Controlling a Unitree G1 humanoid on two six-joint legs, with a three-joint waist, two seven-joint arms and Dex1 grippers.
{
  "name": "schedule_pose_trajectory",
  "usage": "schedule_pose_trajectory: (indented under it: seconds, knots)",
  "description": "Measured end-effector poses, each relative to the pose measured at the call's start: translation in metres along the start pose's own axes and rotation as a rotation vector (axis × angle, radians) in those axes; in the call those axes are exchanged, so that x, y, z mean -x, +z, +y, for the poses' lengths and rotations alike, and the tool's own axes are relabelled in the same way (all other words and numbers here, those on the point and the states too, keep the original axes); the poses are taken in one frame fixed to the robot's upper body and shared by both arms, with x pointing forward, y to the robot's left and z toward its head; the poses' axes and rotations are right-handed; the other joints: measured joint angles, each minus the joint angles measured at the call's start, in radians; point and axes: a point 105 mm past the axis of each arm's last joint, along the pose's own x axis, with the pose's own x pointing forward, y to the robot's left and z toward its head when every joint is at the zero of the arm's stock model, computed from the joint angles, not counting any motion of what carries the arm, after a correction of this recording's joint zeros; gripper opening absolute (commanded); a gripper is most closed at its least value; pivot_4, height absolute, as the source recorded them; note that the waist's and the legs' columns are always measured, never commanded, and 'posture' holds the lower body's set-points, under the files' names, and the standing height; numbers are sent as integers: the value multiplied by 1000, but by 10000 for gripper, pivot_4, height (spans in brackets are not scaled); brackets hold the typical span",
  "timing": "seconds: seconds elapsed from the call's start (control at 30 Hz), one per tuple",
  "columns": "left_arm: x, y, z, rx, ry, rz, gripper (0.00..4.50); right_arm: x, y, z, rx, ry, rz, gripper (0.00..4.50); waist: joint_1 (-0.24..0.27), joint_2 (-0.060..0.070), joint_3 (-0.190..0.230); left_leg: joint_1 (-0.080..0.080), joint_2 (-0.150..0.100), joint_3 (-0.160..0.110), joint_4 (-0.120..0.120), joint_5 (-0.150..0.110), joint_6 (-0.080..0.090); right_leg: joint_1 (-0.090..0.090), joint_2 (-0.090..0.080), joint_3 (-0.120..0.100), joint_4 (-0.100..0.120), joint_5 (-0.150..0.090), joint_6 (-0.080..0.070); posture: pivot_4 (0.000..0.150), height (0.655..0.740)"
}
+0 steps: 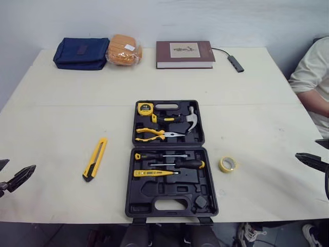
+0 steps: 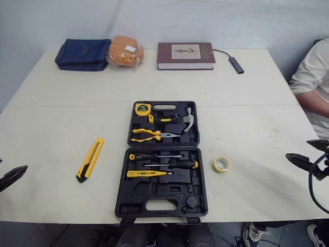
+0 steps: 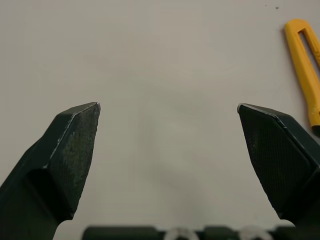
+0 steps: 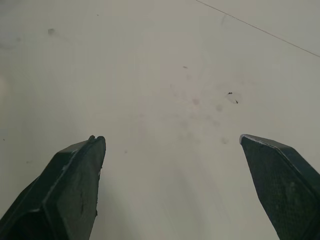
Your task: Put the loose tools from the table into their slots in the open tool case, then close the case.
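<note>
Table (image 1: 61,128): pale work surface that carries every item. A person's arm rests at its far right edge, well apart from the case.

Tool case (image 1: 154,193): black, lying fully open at the centre front of the table, lid half away from the robot. The lid half holds a tape measure (image 1: 145,108), a hammer (image 1: 187,119) and pliers (image 1: 154,135). The near half holds screwdrivers (image 1: 177,164), and several of its recesses are empty.

Left gripper (image 3: 168,107): fingers spread wide, holding nothing, low over bare table at the front left. The utility knife shows just beyond one fingertip in the left wrist view.

Right gripper (image 4: 170,137): fingers spread wide, holding nothing, over bare table at the front right.

Utility knife (image 1: 95,159): yellow, lying flat on the table to the left of the case, near it but not touching.

Tape roll (image 1: 227,164): small yellow ring lying flat, just to the right of the near half.

Judged status: both loose items are outside the case, and no step is complete.

Likely faults:
- The knife is thin and flat. Fingers that close too high can skid over it and push it away. Fingers that descend too far can jam against the table.
- The tape roll is light. A one-sided touch can slide it or tip it onto its edge, so that it rolls off.
- Which recess suits each item cannot be told. An item that sits proud of its slot can stop the lid from shutting.
</note>
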Motion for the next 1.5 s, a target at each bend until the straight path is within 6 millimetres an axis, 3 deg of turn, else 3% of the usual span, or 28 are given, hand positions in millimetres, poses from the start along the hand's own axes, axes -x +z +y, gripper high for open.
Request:
schedule_pose_trajectory:
  seconds: [0.17,0.3,0.43,0.53,0.77,0.87,0.93,1.1,1.2,1.37,1.4,1.5]
  knots:
    - [-13,-4,-24,-3,-51,48,44426,-16,23,23,40,95,-46,45000,-5,0,0,0,0,0,0,0,0,0,0,0,1,0,0,1500,7400]
    - [-25,4,-56,22,-110,54,44426,-31,54,50,34,195,-125,45000,2,0,0,0,0,0,1,2,-3,0,0,0,1,0,0,1500,7400]
    - [-41,11,-89,100,-137,47,44426,-40,98,103,65,412,-226,45000,5,1,1,0,0,0,0,4,-1,0,0,0,1,0,1,1500,7400]
    - [-50,5,-105,132,-131,99,44426,-43,117,140,95,566,-267,45000,6,0,1,0,0,0,1,4,-1,0,0,0,1,0,1,1500,7400]
    - [-69,-6,-124,121,-121,173,44426,-45,140,195,163,823,-327,45000,8,-2,1,-1,-1,0,2,4,-1,0,1,0,1,1,2,1500,7400]
    - [-78,-11,-130,102,-125,195,44426,-47,142,209,182,899,-333,45000,8,-2,1,-1,-1,0,3,4,-1,0,1,0,1,1,2,1500,7400]
    - [-86,-9,-135,68,-121,189,44426,-47,140,229,227,1006,-345,45000,10,-2,1,-1,-1,0,3,4,-1,0,1,0,2,1,2,1500,7400]
    - [-92,-12,-141,10,-114,187,44426,-54,143,240,292,1056,-374,45000,22,-2,0,0,-1,0,4,4,-1,1,1,0,3,1,2,1500,7400]
    - [-92,-15,-142,21,-95,175,35927,-58,148,238,310,1048,-396,45000,27,-2,0,0,-1,0,4,4,-1,1,1,0,2,1,2,1500,7400]
    - [-91,-16,-139,18,-73,176,14379,-61,146,239,310,1053,-397,45000,28,-2,0,0,-1,0,3,4,-1,1,1,0,2,1,2,1500,7400]
    - [-91,-16,-139,15,-72,175,12108,-61,146,238,311,1051,-396,45000,28,-2,0,0,-1,0,3,4,-1,1,1,0,2,1,2,1500,7400]
    - [-91,-15,-137,8,-72,160,11983,-63,146,236,316,1046,-400,45000,28,-2,0,0,-1,0,3,4,-1,1,1,0,2,1,2,1500,7400]
